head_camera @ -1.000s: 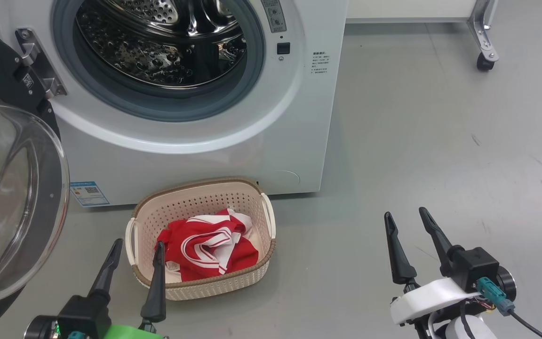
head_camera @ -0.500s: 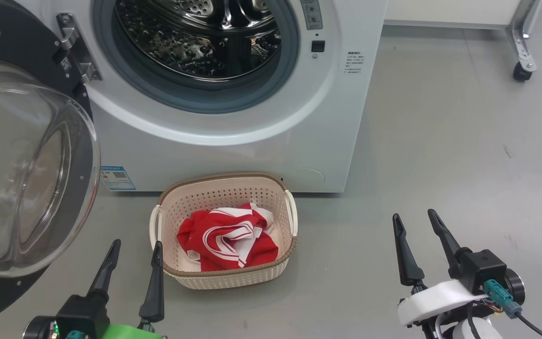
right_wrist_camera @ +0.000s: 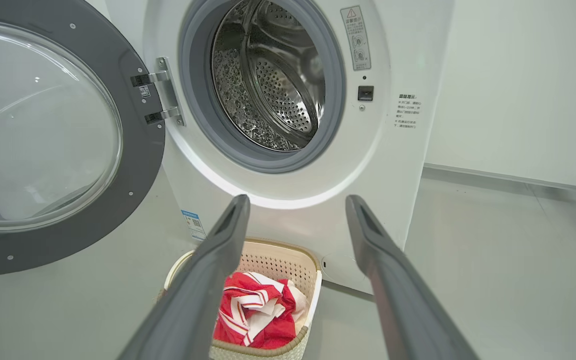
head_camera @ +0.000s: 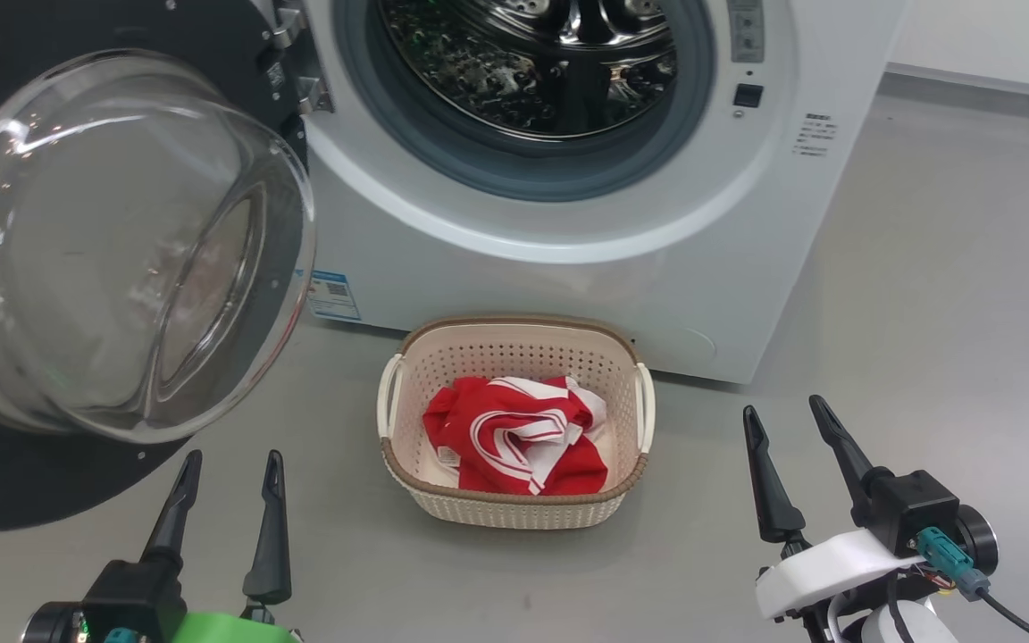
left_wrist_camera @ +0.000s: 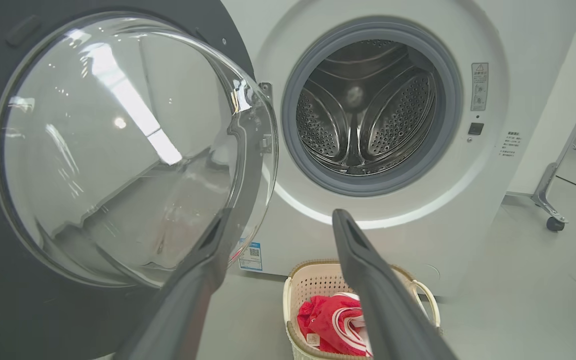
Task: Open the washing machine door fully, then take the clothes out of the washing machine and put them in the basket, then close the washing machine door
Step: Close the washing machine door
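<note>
The white washing machine stands ahead, its steel drum bare inside. Its door hangs swung out to the left, black rim around a bulging glass bowl. On the floor in front sits the cream basket with the red and white clothes inside. My left gripper is open and empty at the lower left, just below the door's rim. My right gripper is open and empty at the lower right, to the right of the basket.
Grey floor spreads to the right of the machine. A metal leg on a caster stands near the white wall behind. A blue label marks the machine's lower left corner.
The whole head view has swung leftward, so the machine, door and basket sit further right in the picture. Both grippers stay open in the same lower corners.
</note>
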`<state>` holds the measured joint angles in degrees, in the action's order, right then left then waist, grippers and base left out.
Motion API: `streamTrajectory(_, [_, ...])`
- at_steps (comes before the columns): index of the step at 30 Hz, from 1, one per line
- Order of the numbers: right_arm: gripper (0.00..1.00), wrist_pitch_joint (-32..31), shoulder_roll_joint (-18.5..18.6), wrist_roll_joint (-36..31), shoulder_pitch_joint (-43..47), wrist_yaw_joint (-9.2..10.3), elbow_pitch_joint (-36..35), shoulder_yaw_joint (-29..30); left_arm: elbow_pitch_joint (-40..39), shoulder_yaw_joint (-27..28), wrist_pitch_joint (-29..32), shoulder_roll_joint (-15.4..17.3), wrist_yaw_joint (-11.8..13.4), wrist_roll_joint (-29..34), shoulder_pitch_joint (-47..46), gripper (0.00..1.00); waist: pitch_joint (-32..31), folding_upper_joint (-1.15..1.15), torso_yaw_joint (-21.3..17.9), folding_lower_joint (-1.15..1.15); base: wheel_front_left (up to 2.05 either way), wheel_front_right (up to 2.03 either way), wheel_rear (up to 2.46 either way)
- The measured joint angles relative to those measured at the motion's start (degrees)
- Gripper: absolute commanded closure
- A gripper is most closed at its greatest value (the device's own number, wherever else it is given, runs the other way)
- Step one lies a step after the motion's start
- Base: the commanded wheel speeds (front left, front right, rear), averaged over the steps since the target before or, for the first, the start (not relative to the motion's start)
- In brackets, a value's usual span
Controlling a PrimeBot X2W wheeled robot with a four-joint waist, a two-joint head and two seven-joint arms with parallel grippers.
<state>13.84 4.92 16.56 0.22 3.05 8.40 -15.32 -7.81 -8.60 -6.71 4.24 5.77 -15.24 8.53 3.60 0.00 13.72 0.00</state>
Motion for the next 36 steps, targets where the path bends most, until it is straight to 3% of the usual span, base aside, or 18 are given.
streamTrajectory(11, [0.0,-0.45,0.11,0.0,0.01,-0.03,0.08,-0.52,1.44,0.26,-0.49,-0.15,0.19,0.14,-0.09,0.0,-0.31,0.0,8.29,0.0,0.0,0.0,0.0])
streamTrajectory(17, [0.0,-0.67,0.08,0.0,0.01,-0.45,0.32,-1.32,1.64,1.1,-0.55,-0.19,0.26,0.13,-0.06,0.0,-0.79,0.0,10.93,0.0,0.0,0.0,0.0])
streamTrajectory(34, [0.0,-1.19,-0.37,0.0,0.01,-0.45,0.74,-2.13,1.51,1.65,-0.94,-0.3,0.47,-0.32,0.08,0.0,-1.7,0.0,12.02,0.0,0.0,0.0,0.0])
streamTrajectory(35, [0.0,-1.19,-0.37,0.0,0.01,-0.46,0.74,-2.13,1.48,1.64,-0.94,-0.3,0.47,-0.32,0.08,0.06,-1.69,0.0,12.02,0.0,0.0,0.0,0.0])
streamTrajectory(36, [0.0,-1.19,-0.37,0.0,0.01,-0.45,0.75,-2.13,1.48,1.63,-0.94,-0.31,0.47,-0.32,0.08,0.29,-1.69,0.0,12.02,0.0,0.0,0.0,0.0])
